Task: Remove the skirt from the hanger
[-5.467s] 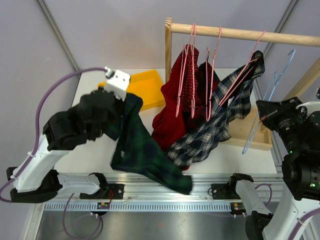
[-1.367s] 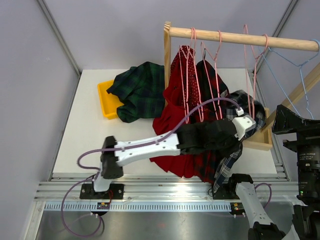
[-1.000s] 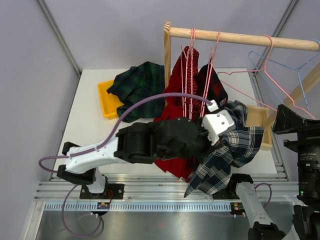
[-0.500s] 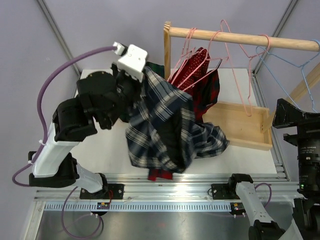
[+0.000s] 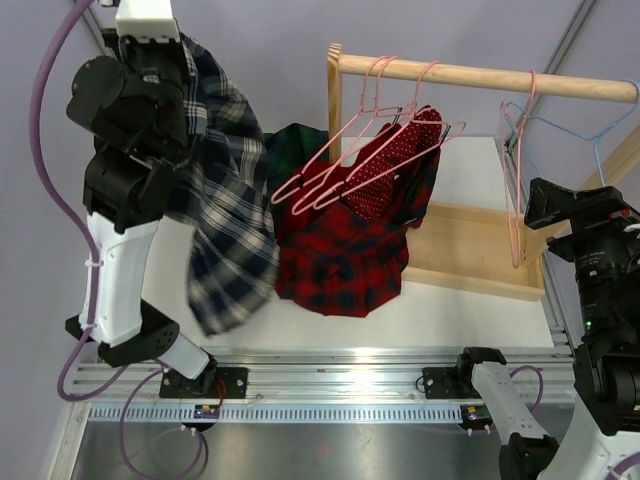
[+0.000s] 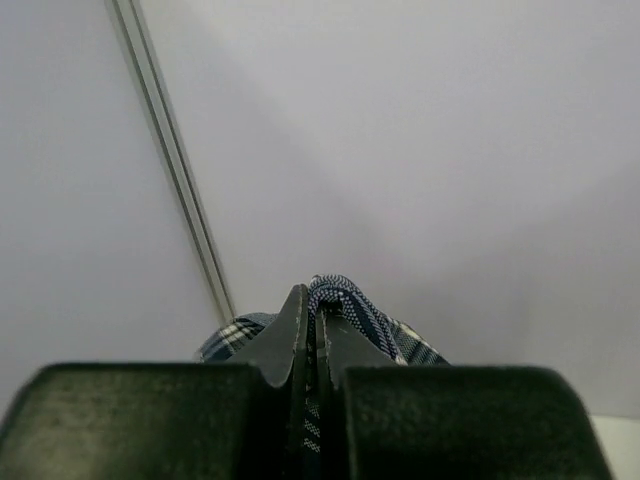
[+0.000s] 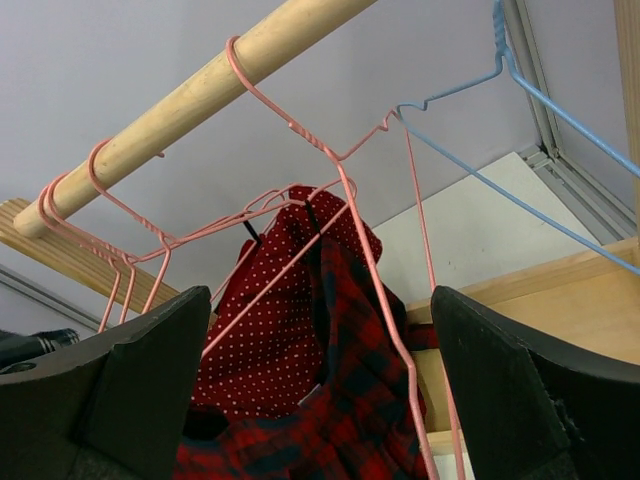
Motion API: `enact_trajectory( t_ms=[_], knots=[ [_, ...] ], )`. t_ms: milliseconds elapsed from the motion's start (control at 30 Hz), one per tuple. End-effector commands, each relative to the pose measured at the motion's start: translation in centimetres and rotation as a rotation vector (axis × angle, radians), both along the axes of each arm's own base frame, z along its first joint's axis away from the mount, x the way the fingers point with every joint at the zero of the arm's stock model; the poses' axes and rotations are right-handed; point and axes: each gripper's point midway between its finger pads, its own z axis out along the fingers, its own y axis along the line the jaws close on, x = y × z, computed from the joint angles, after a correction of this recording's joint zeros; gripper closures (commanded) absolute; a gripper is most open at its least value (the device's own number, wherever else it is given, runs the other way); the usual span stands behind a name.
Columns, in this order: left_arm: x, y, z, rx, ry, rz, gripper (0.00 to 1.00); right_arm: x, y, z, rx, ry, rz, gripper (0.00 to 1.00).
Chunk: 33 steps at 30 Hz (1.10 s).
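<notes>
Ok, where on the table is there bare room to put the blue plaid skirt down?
Bare table runs along the near edge, between the red plaid skirt, the wooden tray and the aluminium rail. The tray's floor is bare too. Crowded: the back left, with the green skirt, the tilted pink hangers and the hanging blue plaid skirt.
</notes>
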Motion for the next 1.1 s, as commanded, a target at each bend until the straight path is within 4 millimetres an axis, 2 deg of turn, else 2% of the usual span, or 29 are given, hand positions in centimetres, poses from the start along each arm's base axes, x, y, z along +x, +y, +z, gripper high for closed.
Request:
enact_trajectory(
  t_ms=[0, 33, 67, 100, 133, 167, 300, 333, 400, 433, 467, 500, 533, 567, 600, 633, 667, 700, 733, 767, 800, 833, 867, 900, 967, 1000, 1033, 1067],
  knots=[
    [3.4, 0.1, 3.1, -0.061, -0.158, -0.071, 1.00, 1.1, 0.2, 0.8, -0.034, -0.030, 0.018, 0.00],
    [4.6, 0.0, 3.0, -0.110, -0.167, -0.111, 1.00, 1.2, 0.2, 0.7, -0.038, -0.026, 0.020, 0.00],
    [5.7, 1.4, 3.0, -0.118, -0.181, -0.096, 1.00, 1.4, 0.2, 0.6, -0.040, -0.023, 0.023, 0.01],
    [7.8, 0.0, 2.5, -0.104, -0.177, -0.180, 1.00, 1.5, 0.2, 0.4, -0.041, -0.018, 0.024, 0.01],
    [8.9, 0.7, 2.4, -0.151, -0.188, -0.204, 1.00, 1.6, 0.2, 0.3, -0.048, -0.014, 0.023, 0.01],
    [9.8, 0.4, 2.2, -0.165, -0.189, -0.234, 1.00, 1.9, 0.2, -0.1, -0.051, -0.006, 0.022, 0.01],
    [14.1, -1.8, -0.9, -0.187, -0.124, -0.362, 1.00, 2.2, 0.1, -0.3, -0.062, -0.009, 0.022, 0.01],
    [16.2, -2.4, -3.0, -0.214, -0.075, -0.394, 1.00, 2.3, 0.9, -0.2, -0.086, -0.017, 0.069, 0.00],
    [17.9, -4.1, -5.6, -0.212, -0.010, -0.466, 1.00, 2.4, 2.9, 1.4, -0.140, -0.088, 0.180, 0.00],
    [19.7, -4.9, -8.6, -0.224, 0.050, -0.486, 1.00, 2.2, 5.5, 2.0, -0.205, -0.124, 0.331, 0.01],
    [20.8, -5.4, -10.6, -0.223, 0.092, -0.496, 1.00, 1.5, 6.6, 3.8, -0.240, -0.193, 0.393, 0.00],
    [21.9, -5.5, -12.7, -0.231, 0.131, -0.482, 1.00, 1.9, 7.6, 4.3, -0.258, -0.207, 0.453, 0.01],
    [23.4, -5.3, -16.0, -0.255, 0.200, -0.456, 0.88, 1.1, 9.4, 5.0, -0.277, -0.237, 0.563, 0.01],
    [25.3, -5.3, -19.5, -0.276, 0.272, -0.434, 0.71, 0.3, 10.2, 6.9, -0.291, -0.300, 0.606, 0.00],
    [26.1, -5.2, -21.8, -0.293, 0.329, -0.432, 0.36, 1.1, 10.8, 7.4, -0.276, -0.304, 0.647, 0.01],
    [26.6, -4.5, -25.1, -0.351, 0.436, -0.406, 0.01, 0.9, 11.8, 7.9, -0.240, -0.310, 0.722, 0.01],
    [27.3, -4.3, -27.6, -0.380, 0.505, -0.392, 0.01, 0.6, 12.3, 9.3, -0.249, -0.363, 0.756, 0.03],
    [27.0, -4.1, -29.0, -0.406, 0.561, -0.394, 0.01, 1.9, 12.8, 9.4, -0.232, -0.354, 0.794, 0.05],
    [26.4, -3.8, -29.9, -0.435, 0.596, -0.389, 0.01, 2.2, 13.3, 9.4, -0.218, -0.352, 0.844, 0.07],
    [25.7, -3.7, -33.7, -0.444, 0.677, -0.368, 0.01, 2.7, 13.5, 9.9, -0.219, -0.360, 0.861, 0.09],
    [23.4, -3.4, -30.5, -0.438, 0.613, -0.382, 0.01, 5.4, 13.6, 9.1, -0.203, -0.308, 0.883, 0.09],
    [22.7, -3.5, -28.8, -0.427, 0.542, -0.403, 0.01, 6.5, 13.7, 8.7, -0.193, -0.277, 0.896, 0.10],
    [21.5, -3.4, -28.9, -0.425, 0.536, -0.402, 0.01, 7.1, 13.9, 8.6, -0.184, -0.251, 0.909, 0.12],
    [18.6, -2.9, -27.3, -0.422, 0.504, -0.401, 0.01, 9.5, 13.9, 7.6, -0.159, -0.200, 0.920, 0.15],
    [15.8, -2.6, -26.1, -0.422, 0.488, -0.401, 0.01, 10.7, 14.0, 6.8, -0.154, -0.160, 0.921, 0.16],
    [14.6, -2.5, -27.1, -0.422, 0.514, -0.398, 0.01, 11.7, 13.9, 6.2, -0.145, -0.138, 0.902, 0.18],
    [11.8, -2.3, -24.7, -0.405, 0.468, -0.410, 0.01, 12.2, 13.7, 5.9, -0.154, -0.127, 0.885, 0.18],
    [10.5, -2.2, -24.2, -0.399, 0.457, -0.412, 0.01, 12.6, 13.5, 5.1, -0.146, -0.097, 0.871, 0.19]
  ],
)
